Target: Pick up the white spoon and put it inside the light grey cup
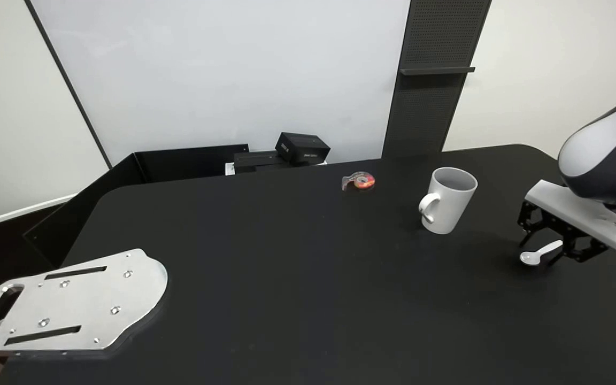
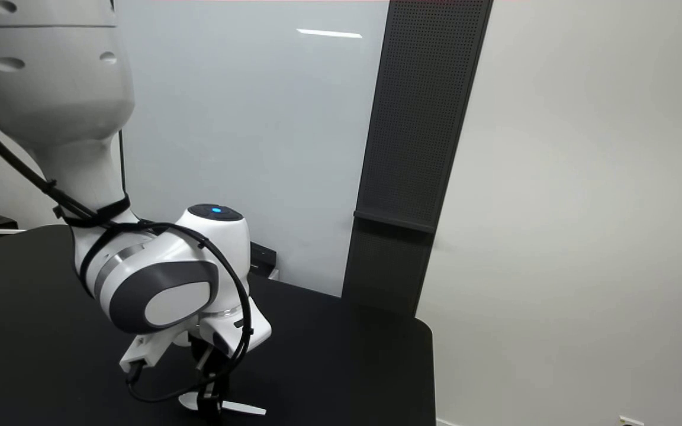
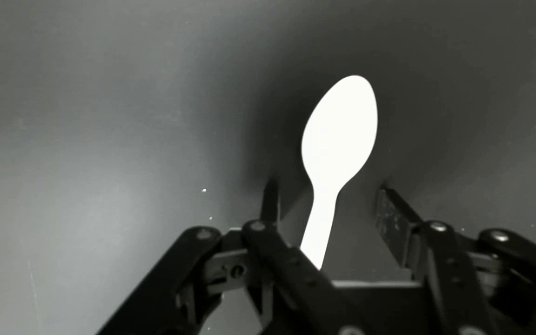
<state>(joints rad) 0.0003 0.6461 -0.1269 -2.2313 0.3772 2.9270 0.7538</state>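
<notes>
White spoon (image 3: 340, 130), lying on the bench (image 1: 286, 278) between the widely parted jaws of the pincer (image 3: 327, 200), which holds nothing, presumably so that closing would pinch its slim handle; light grey cup (image 1: 449, 200), upright, apart from the pincer, mouth up, suited to receiving it.

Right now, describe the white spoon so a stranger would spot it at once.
Find the black table, with the robot arm at the right edge of an exterior view. At the arm's end is the open gripper, and the white spoon lies with its handle running between the fingers. Unlike the bigger light grey mug, it is slim, with an oval bowl and narrow handle.
</notes>
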